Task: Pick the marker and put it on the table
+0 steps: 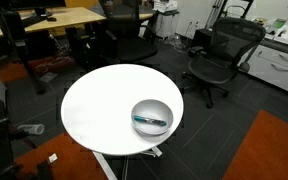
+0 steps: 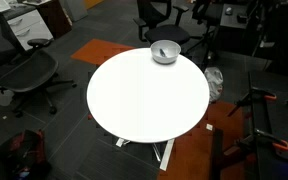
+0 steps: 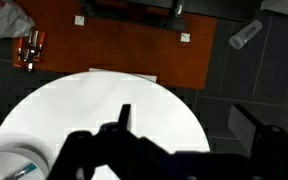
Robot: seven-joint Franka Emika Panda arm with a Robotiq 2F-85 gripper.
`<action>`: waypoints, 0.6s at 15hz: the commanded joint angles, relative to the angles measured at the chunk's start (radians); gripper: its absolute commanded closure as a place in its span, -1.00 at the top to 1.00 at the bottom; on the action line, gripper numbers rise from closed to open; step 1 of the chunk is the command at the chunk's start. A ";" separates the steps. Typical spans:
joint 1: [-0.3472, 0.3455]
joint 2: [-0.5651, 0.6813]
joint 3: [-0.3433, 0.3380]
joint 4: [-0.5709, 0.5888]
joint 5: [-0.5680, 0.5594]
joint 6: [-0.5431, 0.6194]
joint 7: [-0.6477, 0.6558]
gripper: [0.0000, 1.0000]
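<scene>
White round table [image 1: 94, 110] w/ a silver-grey bowl [image 1: 152, 116] near its edge. The marker [image 1: 150, 120] lies inside the bowl as a dark teal stick, flat across the bottom. In an exterior view the bowl [image 2: 165, 51] sits at the far rim of the tabletop; marker too small to make out there.

Wrist view: gripper [image 3: 182, 112] is a dark silhouette along the bottom of the pic, held above the table & looking down on it. Fingers [image 3: 125, 112] are spread well apart w/ nothing btwn them. The bowl is at the lower-left corner, off to the side of the gripper, not under it.

Rest of the arm's pose can't be told from the exterior views. Beyond the table edge are an orange rug [image 3: 134, 45] & a clear bottle [image 3: 246, 35] on dark floor.
</scene>
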 commanded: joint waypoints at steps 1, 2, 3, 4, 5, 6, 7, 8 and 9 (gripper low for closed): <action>-0.010 0.000 0.010 0.001 0.004 -0.002 -0.003 1.00; -0.010 0.000 0.010 0.001 0.004 -0.002 -0.003 1.00; -0.010 0.000 0.010 0.001 0.004 -0.002 -0.003 1.00; -0.010 0.000 0.010 0.001 0.004 -0.002 -0.003 1.00; -0.010 0.000 0.010 0.001 0.004 -0.002 -0.003 1.00; -0.010 0.000 0.010 0.001 0.004 -0.002 -0.003 1.00; -0.010 0.000 0.010 0.001 0.004 -0.002 -0.003 1.00; -0.012 0.012 0.008 0.012 0.006 0.008 -0.001 1.00; -0.018 0.022 0.010 0.025 0.002 0.039 0.015 1.00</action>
